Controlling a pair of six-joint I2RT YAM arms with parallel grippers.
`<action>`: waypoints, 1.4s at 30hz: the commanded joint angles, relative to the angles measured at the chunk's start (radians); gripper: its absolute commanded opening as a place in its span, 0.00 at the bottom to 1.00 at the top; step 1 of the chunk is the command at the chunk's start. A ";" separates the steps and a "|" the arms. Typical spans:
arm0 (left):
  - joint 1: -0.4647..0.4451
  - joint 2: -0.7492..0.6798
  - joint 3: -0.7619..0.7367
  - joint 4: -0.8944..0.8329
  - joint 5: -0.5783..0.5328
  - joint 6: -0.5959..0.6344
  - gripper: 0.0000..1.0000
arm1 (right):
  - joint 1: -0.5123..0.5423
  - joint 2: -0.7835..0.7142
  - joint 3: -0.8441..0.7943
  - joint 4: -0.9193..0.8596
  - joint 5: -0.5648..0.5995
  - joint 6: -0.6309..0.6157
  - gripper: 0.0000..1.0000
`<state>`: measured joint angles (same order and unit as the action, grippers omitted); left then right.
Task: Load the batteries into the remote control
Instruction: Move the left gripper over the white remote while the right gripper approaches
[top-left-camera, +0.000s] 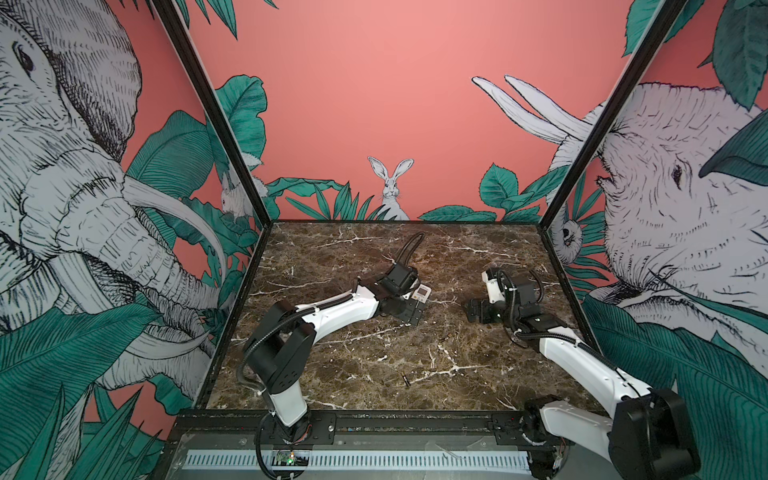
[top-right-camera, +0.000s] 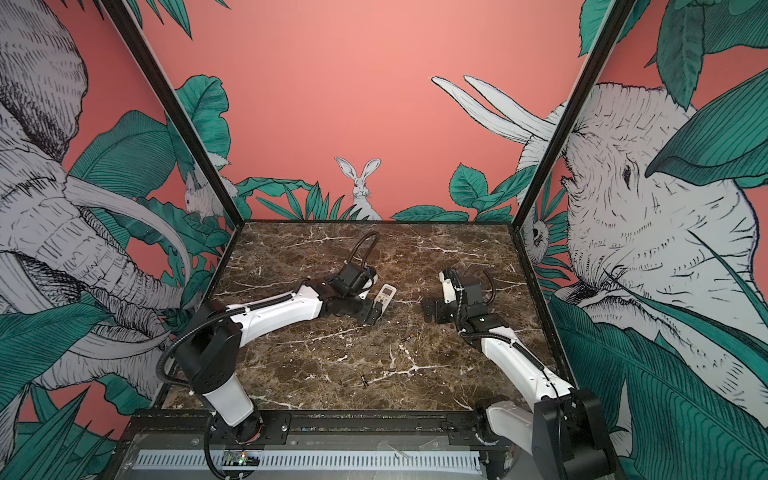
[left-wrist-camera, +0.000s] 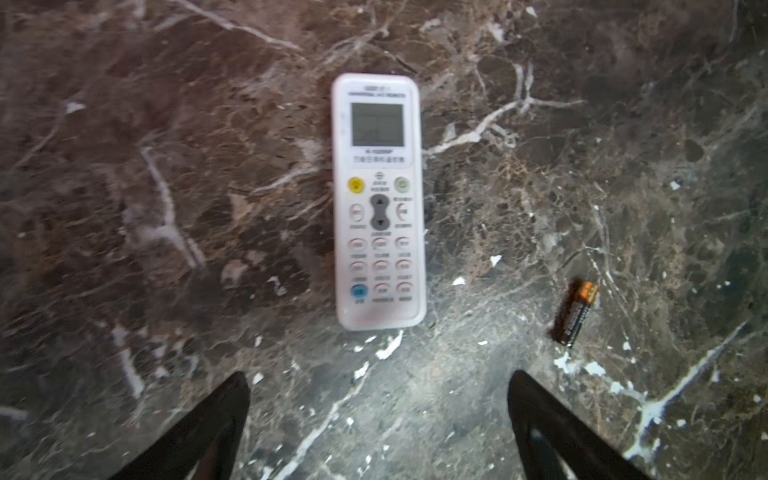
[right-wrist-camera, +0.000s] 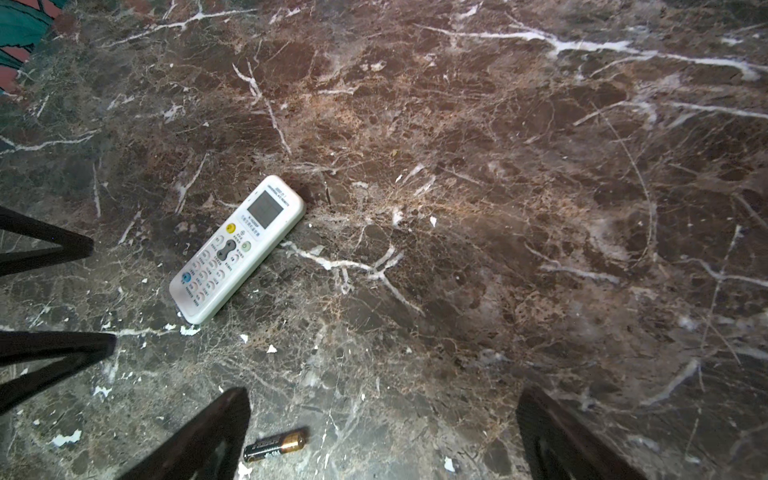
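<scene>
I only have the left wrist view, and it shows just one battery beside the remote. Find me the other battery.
Observer: A second battery lies on the table toward its front edge, well apart from the remote, in both top views.
Operator: Report the right gripper.
Observer: The right gripper is open and empty, over the table to the right of the remote.
Operator: Say what lies nearest to it.
Observer: The first battery, the one you see. In the right wrist view it shows close beside one of that gripper's fingers.
</scene>
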<state>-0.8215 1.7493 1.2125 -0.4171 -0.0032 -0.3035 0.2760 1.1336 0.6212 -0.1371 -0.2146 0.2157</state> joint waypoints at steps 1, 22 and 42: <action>-0.007 0.050 0.059 -0.026 -0.019 -0.013 0.95 | 0.003 0.005 -0.006 0.013 -0.024 0.009 0.99; -0.054 0.282 0.241 -0.108 -0.179 0.030 0.70 | 0.004 0.039 -0.015 0.044 -0.026 0.029 0.99; -0.059 0.264 0.210 -0.080 -0.164 0.021 0.37 | 0.001 -0.018 -0.006 0.020 -0.030 0.040 0.99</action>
<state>-0.8764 2.0640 1.4494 -0.4992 -0.1822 -0.2695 0.2760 1.1530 0.6075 -0.1200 -0.2405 0.2459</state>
